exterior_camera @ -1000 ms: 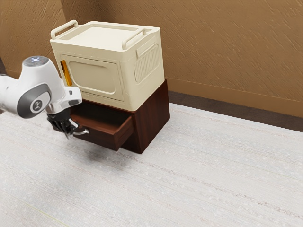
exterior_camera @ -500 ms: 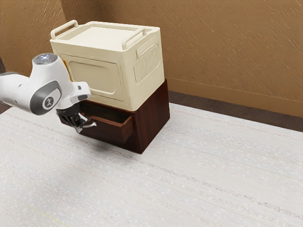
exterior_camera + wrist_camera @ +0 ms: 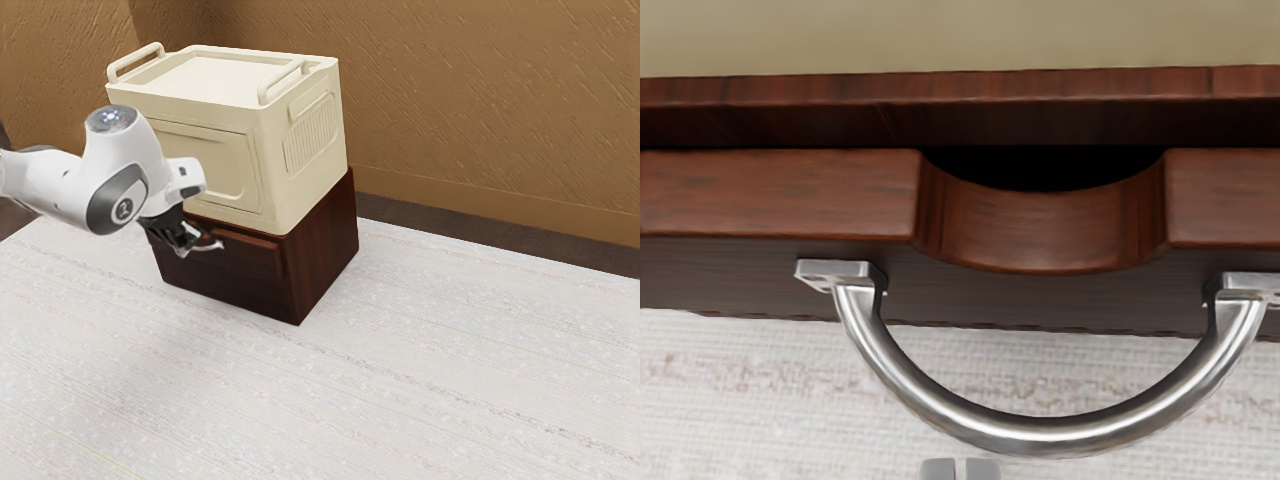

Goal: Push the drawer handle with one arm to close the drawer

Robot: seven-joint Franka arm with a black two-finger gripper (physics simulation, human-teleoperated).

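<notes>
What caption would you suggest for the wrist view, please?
Curved metal handle on a wooden drawer close to its cabinet, a dark gap showing at the notch.

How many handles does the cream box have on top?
2. One handle is at the end toward the exterior view's left, the other handle at the end toward its right.

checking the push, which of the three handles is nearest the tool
The curved metal handle on the dark wooden drawer; the other two are cream bars on top of the box.
</notes>
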